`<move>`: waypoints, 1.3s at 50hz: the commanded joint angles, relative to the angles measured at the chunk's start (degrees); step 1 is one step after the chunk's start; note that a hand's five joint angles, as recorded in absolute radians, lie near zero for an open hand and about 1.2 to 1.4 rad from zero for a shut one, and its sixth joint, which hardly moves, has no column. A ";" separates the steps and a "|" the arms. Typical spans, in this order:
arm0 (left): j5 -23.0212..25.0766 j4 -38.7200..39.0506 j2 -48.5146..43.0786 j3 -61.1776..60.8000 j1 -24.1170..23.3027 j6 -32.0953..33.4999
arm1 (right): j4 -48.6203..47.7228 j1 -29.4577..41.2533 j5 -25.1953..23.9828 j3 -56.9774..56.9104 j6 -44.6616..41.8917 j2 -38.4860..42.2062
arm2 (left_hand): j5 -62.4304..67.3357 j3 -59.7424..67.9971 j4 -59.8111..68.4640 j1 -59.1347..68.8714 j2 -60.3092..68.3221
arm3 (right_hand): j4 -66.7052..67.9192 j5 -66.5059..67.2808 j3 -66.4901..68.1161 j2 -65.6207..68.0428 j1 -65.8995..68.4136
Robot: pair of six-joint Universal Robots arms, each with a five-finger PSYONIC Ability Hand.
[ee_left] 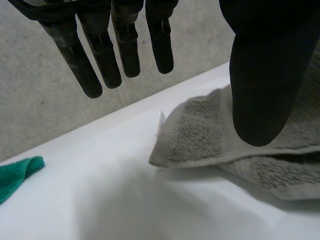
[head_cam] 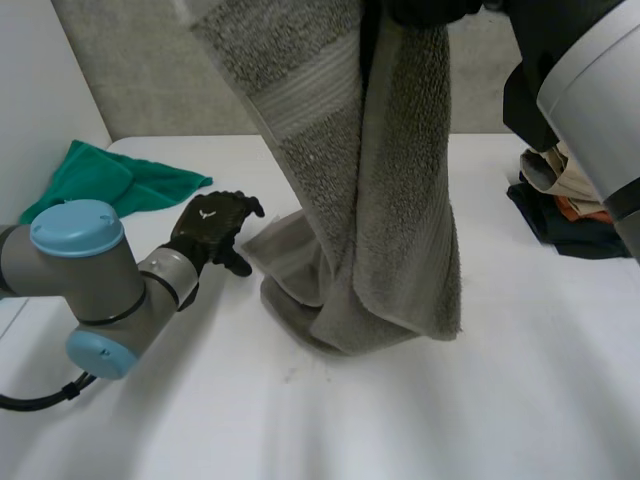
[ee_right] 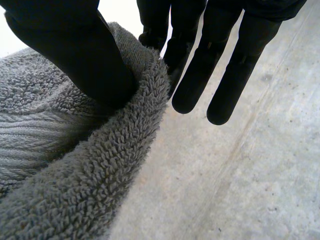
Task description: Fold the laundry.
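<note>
A grey towel (head_cam: 370, 180) hangs from above, and its lower end rests bunched on the white table (head_cam: 480, 400). My right hand (head_cam: 425, 10) holds the towel's upper edge; in the right wrist view its thumb (ee_right: 70, 45) pinches the terry edge (ee_right: 85, 175) against the fingers. My left hand (head_cam: 210, 230) hovers low beside the towel's lower left corner (head_cam: 270, 240). In the left wrist view its fingers (ee_left: 100, 50) are straight and apart from the thumb. The towel corner (ee_left: 195, 135) lies flat on the table just beyond them, untouched.
A green cloth (head_cam: 110, 180) lies crumpled at the table's back left, its tip (ee_left: 15, 175) also in the left wrist view. A stack of folded dark and tan clothes (head_cam: 565, 205) sits at the right edge. A grey wall stands behind the table.
</note>
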 commanded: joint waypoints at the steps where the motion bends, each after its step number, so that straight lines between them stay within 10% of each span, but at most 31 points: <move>1: -0.19 0.33 -0.97 1.03 0.17 -0.12 | 0.62 0.45 0.06 -3.19 0.08 -0.06 | 1.18 0.25 0.96 -0.68 0.36 | 11.47 13.54 11.75 12.58 15.29; 13: -0.89 0.07 -9.94 9.03 -4.75 -0.11 | 4.13 0.62 0.59 -10.14 0.96 -2.08 | -2.86 -3.79 -3.08 -4.72 -3.68 | 11.47 13.54 11.75 12.58 15.29; 20: -1.16 -0.11 -10.65 10.70 -6.51 -1.34 | 4.57 -0.08 2.08 -10.14 1.58 -2.26 | 51.24 50.31 51.03 49.38 50.42 | 11.47 13.54 11.75 12.58 15.29; 24: -3.17 0.07 -9.16 10.70 -6.07 -1.78 | 5.10 -0.60 2.35 -9.00 0.88 -1.74 | 55.15 54.22 54.94 53.29 54.33 | 11.47 13.54 11.75 12.58 15.29; 32: -10.30 0.07 8.23 3.24 1.57 -1.08 | 7.12 -14.98 0.85 -1.37 -0.97 0.46 | 55.15 54.22 54.94 53.29 54.33 | 11.47 13.54 11.75 12.58 15.29; 48: 2.00 -10.10 40.68 -11.35 15.20 1.90 | 20.74 -33.48 -4.69 1.11 -14.84 16.89 | 55.15 54.22 54.94 53.29 54.33 | 11.47 13.54 11.75 12.58 15.29; 57: 0.78 -13.20 23.30 -6.98 12.83 17.53 | 20.14 -31.81 -0.03 -0.91 -21.89 25.77 | 55.15 54.22 54.94 53.29 54.33 | 11.47 13.54 11.75 12.58 15.29; 65: -8.00 -12.33 4.57 21.66 7.03 22.74 | -2.69 -27.94 4.45 -13.29 -21.01 32.90 | 55.15 54.22 54.94 53.29 54.33 | 11.47 13.54 11.75 12.58 15.29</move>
